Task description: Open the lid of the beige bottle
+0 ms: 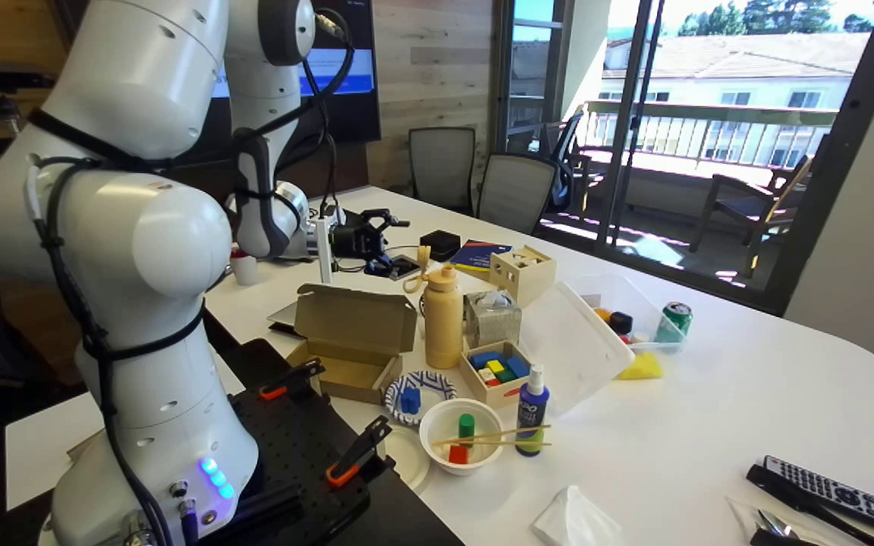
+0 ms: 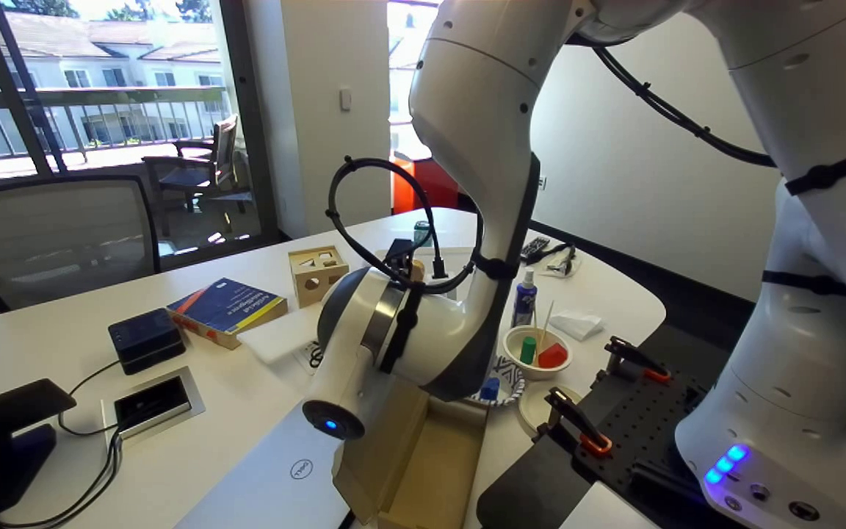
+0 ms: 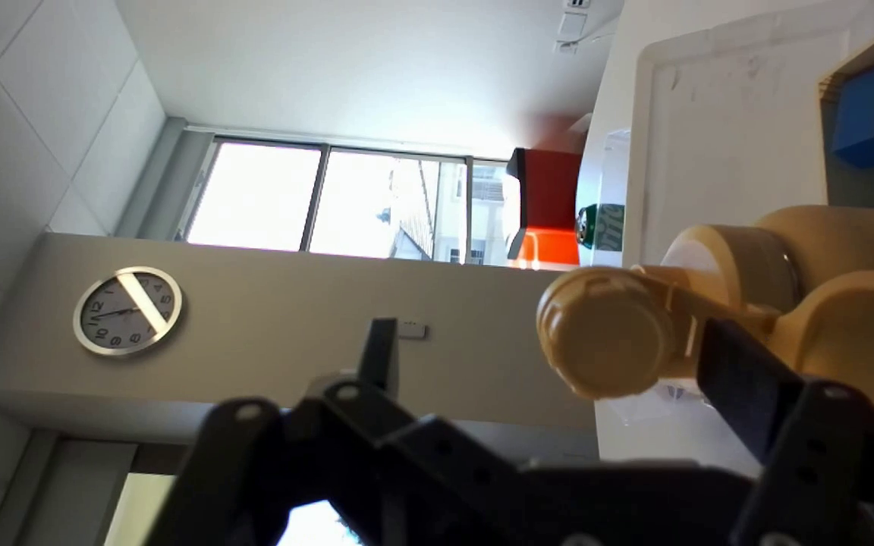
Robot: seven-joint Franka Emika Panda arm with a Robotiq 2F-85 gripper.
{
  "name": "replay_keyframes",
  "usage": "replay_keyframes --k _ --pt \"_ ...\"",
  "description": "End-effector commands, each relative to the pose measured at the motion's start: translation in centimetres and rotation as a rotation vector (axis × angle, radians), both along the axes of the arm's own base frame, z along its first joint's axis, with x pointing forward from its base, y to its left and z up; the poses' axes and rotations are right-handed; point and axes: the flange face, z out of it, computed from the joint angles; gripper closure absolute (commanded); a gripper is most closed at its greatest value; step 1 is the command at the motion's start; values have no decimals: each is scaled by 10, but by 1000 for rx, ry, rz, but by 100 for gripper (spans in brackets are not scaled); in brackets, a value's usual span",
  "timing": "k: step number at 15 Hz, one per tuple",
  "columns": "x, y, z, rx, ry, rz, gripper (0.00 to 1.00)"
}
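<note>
The beige bottle (image 1: 443, 322) stands upright on the table in an exterior view. The lid (image 1: 423, 258) sits to one side of the neck there, above a strap loop. In the wrist view the round lid (image 3: 608, 334) faces the camera and joins the bottle (image 3: 854, 227) by a strap. My gripper (image 1: 391, 243) is open, above and beside the bottle top. In the wrist view my gripper (image 3: 554, 341) has the lid between its spread fingers, nearer the right one; I cannot tell whether they touch. In an exterior view the arm hides most of the bottle (image 2: 417, 270).
An open cardboard box (image 1: 353, 326), a wooden box of blocks (image 1: 494, 390) and a tissue box (image 1: 492, 318) stand close round the bottle. A bowl (image 1: 461, 459), a blue spray bottle (image 1: 532, 413), a plastic bin (image 1: 581, 326), a shape sorter (image 1: 520, 273) and a laptop (image 2: 269, 470) are nearby.
</note>
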Motion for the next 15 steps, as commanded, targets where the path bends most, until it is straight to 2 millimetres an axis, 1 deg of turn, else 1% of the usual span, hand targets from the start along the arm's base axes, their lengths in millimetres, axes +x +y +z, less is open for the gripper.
replay_keyframes --k 1,3,5,6,7,8,11,15 --pt "2 4 10 50 -6 -7 0" --pt "6 2 21 134 29 -21 0" --pt "14 -5 38 235 68 -48 0" --pt "18 -11 51 285 85 -60 0" --pt "20 -12 65 340 97 -78 0" --pt "26 -25 83 396 114 -89 0" --pt "42 -53 130 561 168 -104 0" --pt "65 -103 193 796 248 -74 0"
